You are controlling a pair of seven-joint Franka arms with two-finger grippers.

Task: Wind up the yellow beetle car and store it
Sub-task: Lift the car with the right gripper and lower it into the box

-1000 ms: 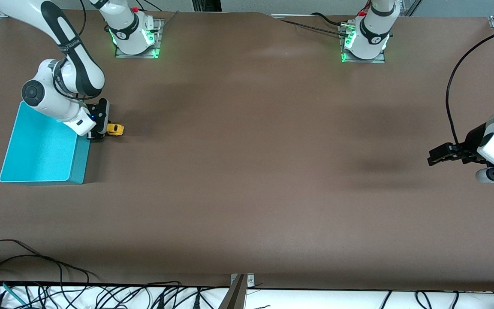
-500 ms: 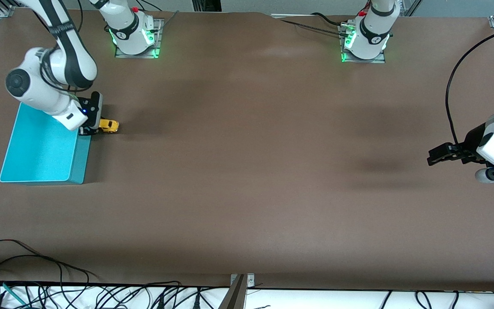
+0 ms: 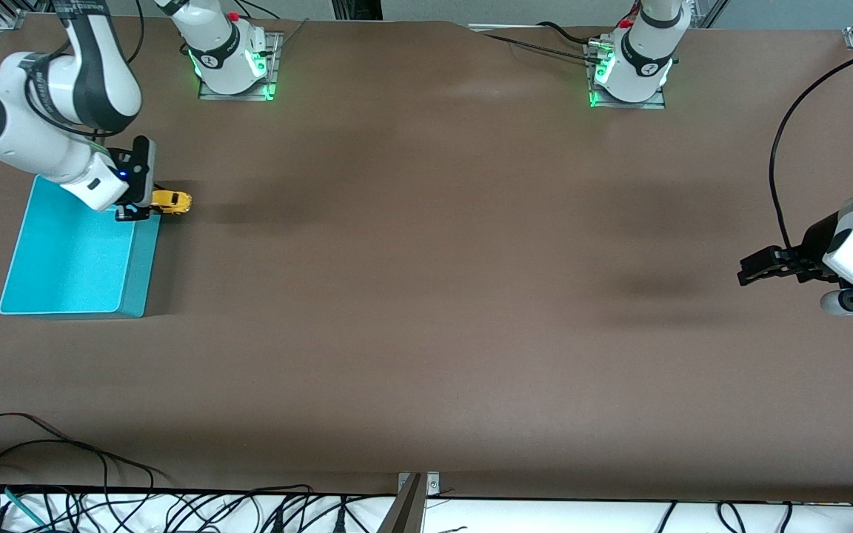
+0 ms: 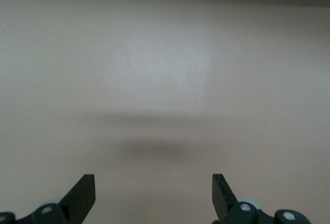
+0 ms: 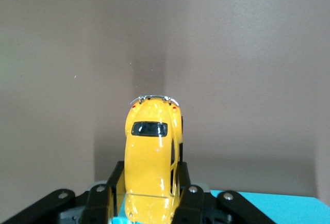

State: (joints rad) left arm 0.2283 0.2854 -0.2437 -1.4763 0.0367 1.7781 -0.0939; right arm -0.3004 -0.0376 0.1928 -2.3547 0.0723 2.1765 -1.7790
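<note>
Yellow beetle car [image 3: 172,200] is pinched in the right claw [image 3: 146,205], up in the air over the desk [image 3: 426,296] right at the edge of the teal tray [image 3: 71,255], by the tray's corner nearest the right arm's base. In the right wrist view the car [image 5: 152,157] sticks straight out from between the two black fingers [image 5: 184,195], which press on its sides, its roof and dark window showing, with a strip of the tray [image 5: 268,206] just beneath the claw [image 5: 149,203]. The car's shadow falls on the desk beside it.

The left claw [image 3: 748,268] waits above the desk at the left arm's end, well apart from the car. Its fingers [image 4: 82,195] stand wide with nothing between them, only bare desk [image 4: 165,79] below.
</note>
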